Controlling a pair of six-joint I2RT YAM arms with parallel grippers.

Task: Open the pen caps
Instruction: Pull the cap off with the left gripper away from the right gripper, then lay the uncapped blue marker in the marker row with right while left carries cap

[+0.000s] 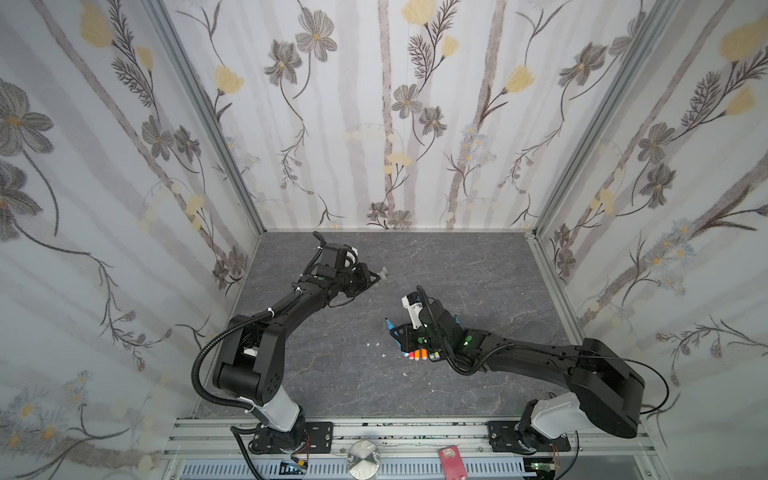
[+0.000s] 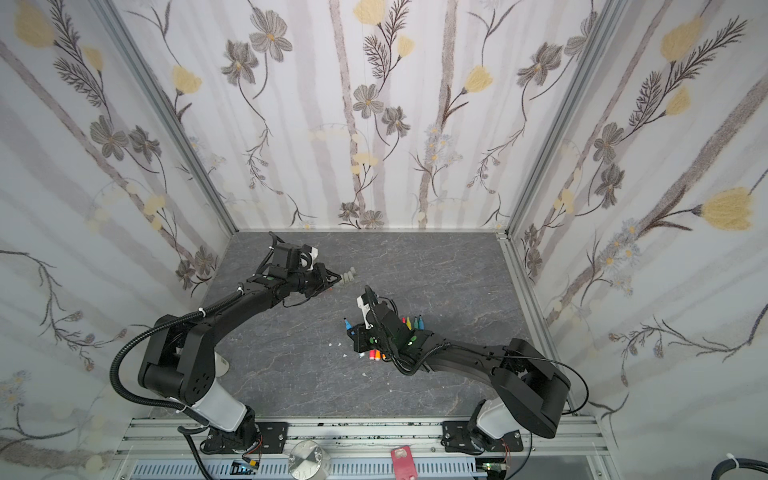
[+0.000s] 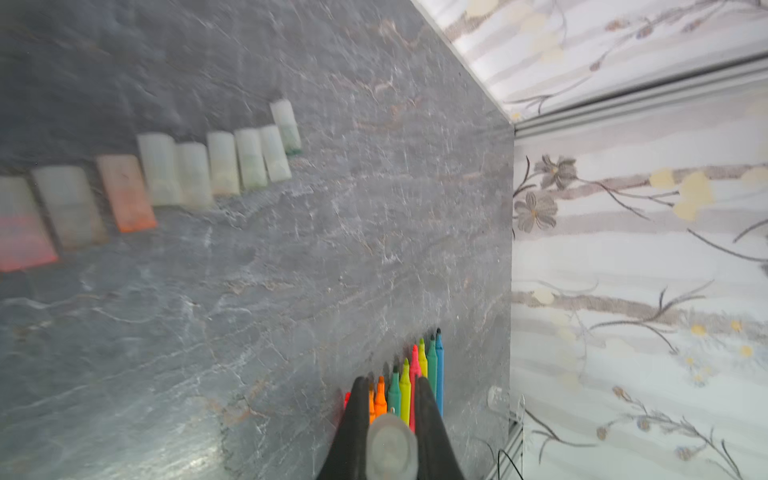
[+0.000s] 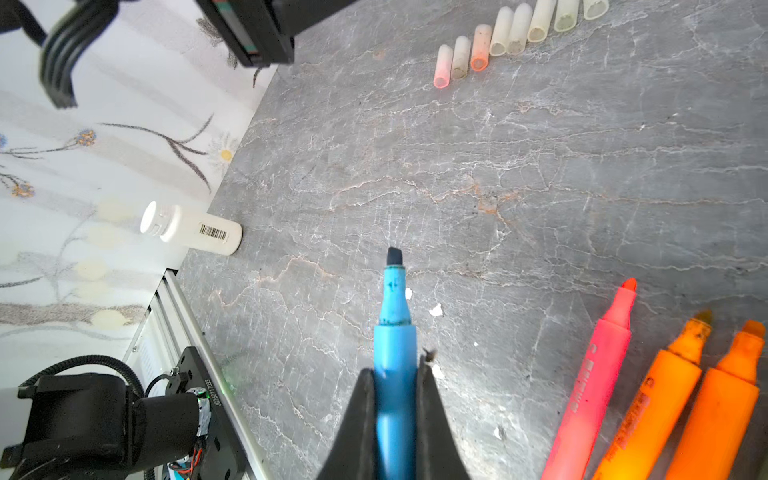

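Blue pen [image 4: 392, 299] clamped, right gripper [image 4: 395, 370], cap [image 3: 391, 451] clamped, left gripper [image 3: 390, 381]

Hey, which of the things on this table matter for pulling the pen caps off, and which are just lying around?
Job in hand: blue pen, held cap, row of loose caps, uncapped pens.
Lying about: white bottle, white scraps.

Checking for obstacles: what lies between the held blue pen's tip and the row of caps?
Only bare tabletop, from blue pen to caps, in the right wrist view.
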